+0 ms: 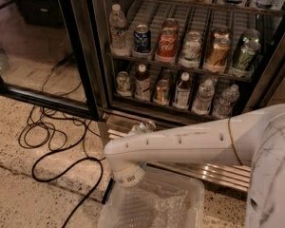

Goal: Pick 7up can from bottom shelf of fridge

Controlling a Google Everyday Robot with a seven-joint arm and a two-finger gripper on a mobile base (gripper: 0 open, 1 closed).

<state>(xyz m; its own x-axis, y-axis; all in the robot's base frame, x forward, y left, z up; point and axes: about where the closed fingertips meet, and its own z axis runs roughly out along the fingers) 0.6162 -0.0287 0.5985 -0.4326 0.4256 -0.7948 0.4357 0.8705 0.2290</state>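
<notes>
7up can point(123, 82) stands upright, top toward 12 o'clock, leftmost on bottom shelf point(133, 98); end effector point(141, 127) at its 5 o'clock, grip cannot be told.

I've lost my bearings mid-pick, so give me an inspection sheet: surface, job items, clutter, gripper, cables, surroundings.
surface: bottom shelf, a wire rack with its front row full.
job's things: silvery can upright at the shelf's left end, label unreadable; fridge door open.
clutter: bottles and a gold can share the shelf; clear bin on the floor under the arm.
gripper: gripper mostly hidden behind the arm, before the fridge base, below the shelf.
cables: black cables looped by the door.
surroundings: speckled floor.
</notes>
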